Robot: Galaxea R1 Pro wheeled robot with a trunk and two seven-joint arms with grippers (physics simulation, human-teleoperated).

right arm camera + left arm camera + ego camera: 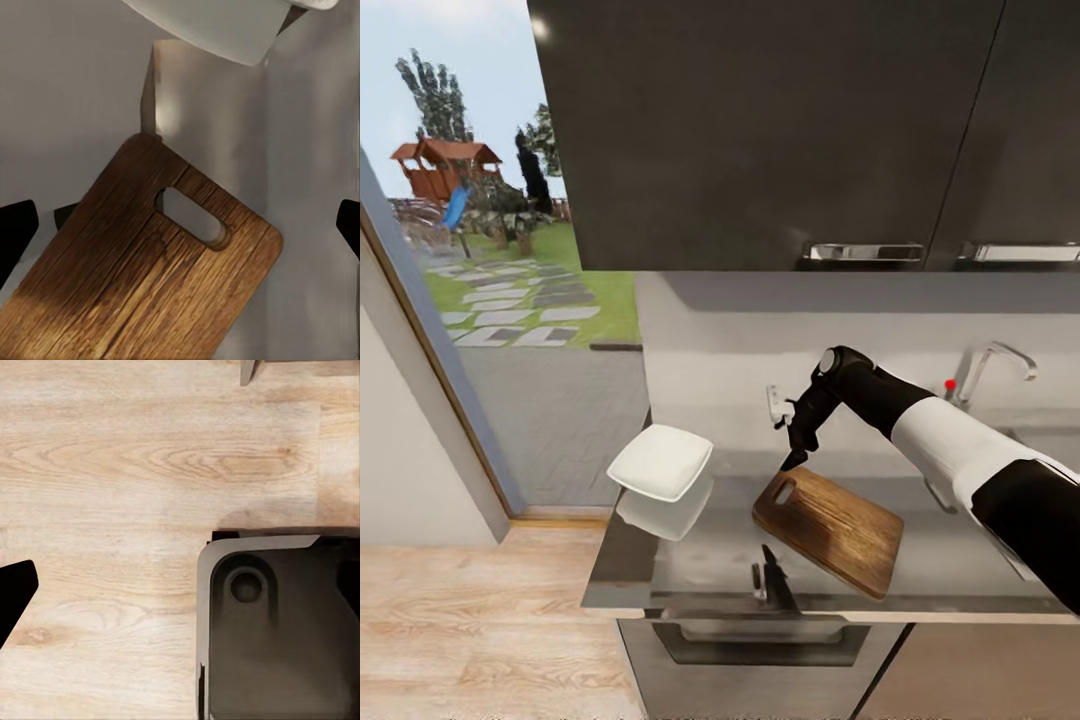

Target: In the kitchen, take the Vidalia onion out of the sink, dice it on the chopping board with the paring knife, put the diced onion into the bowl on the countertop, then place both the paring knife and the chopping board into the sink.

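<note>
Brown wood-grain chopping board (pixel 828 529) lies on the grey surface (pixel 960 560), slot handle toward the white bowl (pixel 660 461). The right end effector (pixel 797 455) hovers released above the slot end. The left end effector's state I cannot tell.

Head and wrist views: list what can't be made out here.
- Sink: the right arm and the head view's right edge hide its basin; whether an onion lies inside cannot be told.
- Right gripper: dark against the countertop above the chopping board; the head view doesn't settle whether it holds anything.
- Bowl: cut by the right wrist view's edge.
- Left wrist view: dark object on wood floor, unidentifiable.
</note>
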